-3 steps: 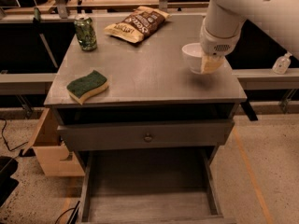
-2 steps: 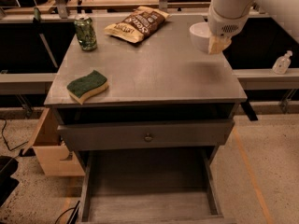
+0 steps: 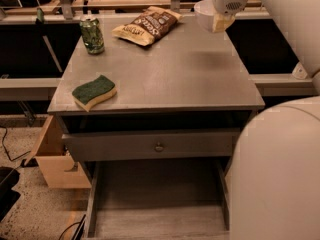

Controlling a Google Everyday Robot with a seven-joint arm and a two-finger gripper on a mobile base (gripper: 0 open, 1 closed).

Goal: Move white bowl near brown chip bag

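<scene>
The white bowl (image 3: 204, 14) is held up above the far right corner of the grey table (image 3: 160, 79). My gripper (image 3: 220, 22) is shut on the bowl's right rim, with the arm coming down from the upper right. The brown chip bag (image 3: 146, 26) lies flat at the far middle of the table, tan-yellow end toward the left. The bowl is to the right of the bag, about a bowl's width away from it.
A green can (image 3: 92, 35) stands at the far left. A green-topped yellow sponge (image 3: 94, 91) lies near the front left edge. The table's lower drawer (image 3: 157, 204) is pulled open. A cardboard box (image 3: 52, 156) sits on the floor at left. My arm's body (image 3: 277, 174) fills the lower right.
My gripper has lifted the white bowl from the right side of the table and carried it toward the far edge, closer to the chip bag.
</scene>
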